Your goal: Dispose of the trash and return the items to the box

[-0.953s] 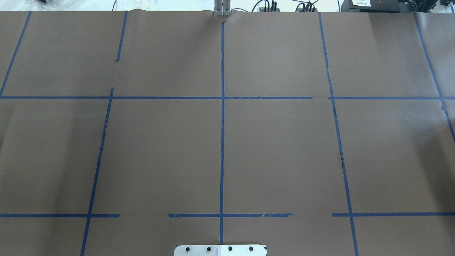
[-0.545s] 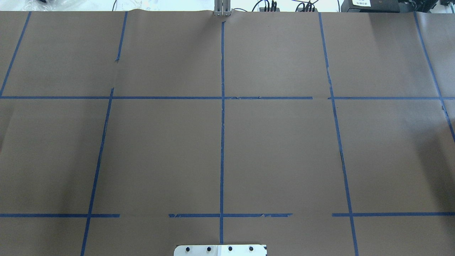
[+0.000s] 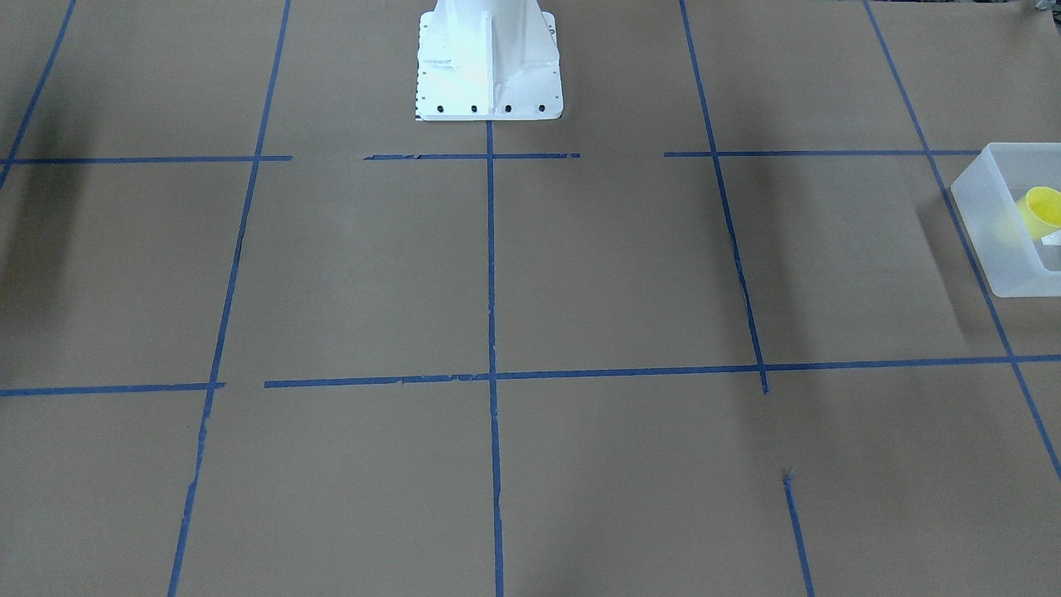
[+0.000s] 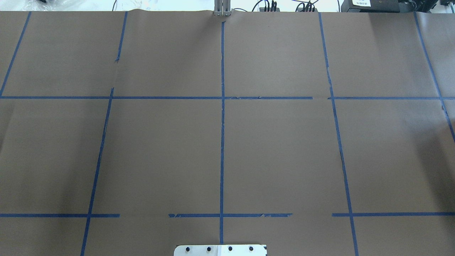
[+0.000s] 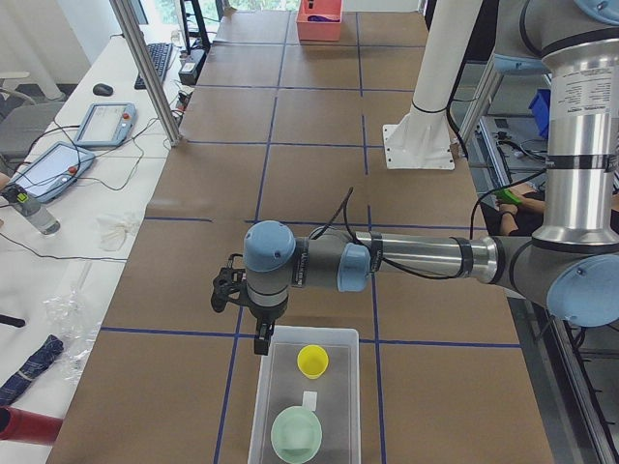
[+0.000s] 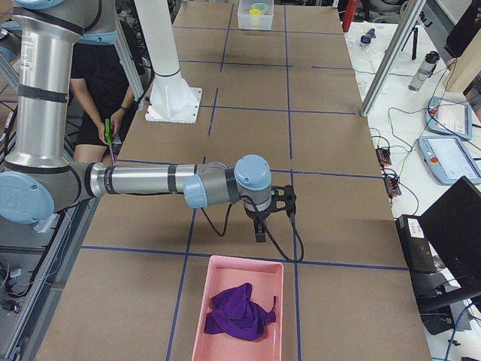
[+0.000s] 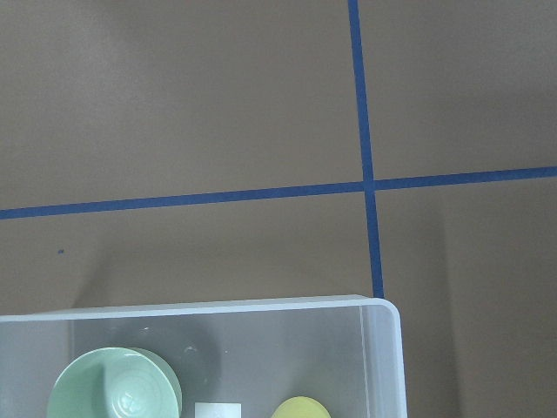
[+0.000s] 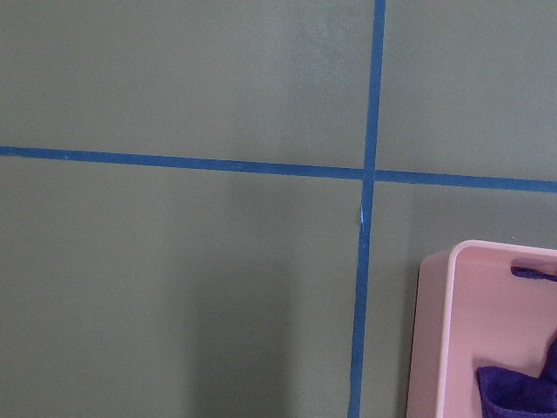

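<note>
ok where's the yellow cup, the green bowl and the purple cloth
yellow cup (image 5: 312,362), exterior left view, its middle
green bowl (image 5: 296,434), exterior left view, its middle
purple cloth (image 6: 239,312), exterior right view, its bunched middle

The left arm (image 5: 426,259) and the right arm (image 6: 143,180) are brushed silver tubes with dark grey joints and pale blue round caps (image 5: 268,246), trailing thin black cables (image 6: 294,239), beside a white pedestal (image 3: 489,58) with a screw-dotted flange.

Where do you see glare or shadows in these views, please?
Exterior front-facing: the white robot base is blown out, and soft shadow bands fall on the brown paper. Overhead exterior: the strip beyond the paper glares white. Wrist views: soft shadows on the paper, sharp.
</note>
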